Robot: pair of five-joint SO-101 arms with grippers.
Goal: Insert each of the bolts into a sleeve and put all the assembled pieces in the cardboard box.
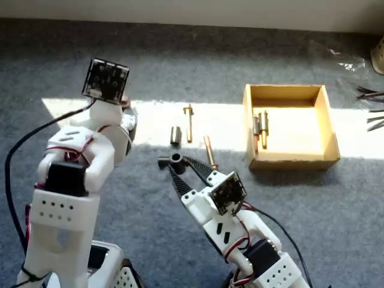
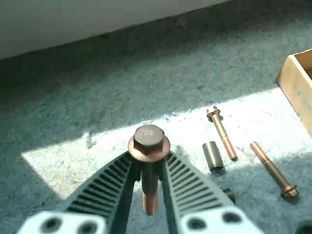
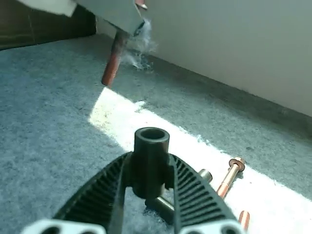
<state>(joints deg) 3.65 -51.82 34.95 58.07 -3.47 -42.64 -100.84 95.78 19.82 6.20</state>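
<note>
My left gripper is shut on a copper bolt, held upright by the shank just below its head, above the sunlit carpet. My right gripper is shut on a dark sleeve whose open end faces up; in the high view this gripper sits mid-carpet. The left arm's bolt hangs above and beyond that sleeve. Two loose bolts and a grey sleeve lie on the carpet. The cardboard box holds assembled pieces.
A second dark cylinder lies on the carpet just under the held sleeve. The left arm stands at the left. Plastic wrap and dark rods lie at the far right. A wall runs along the far edge.
</note>
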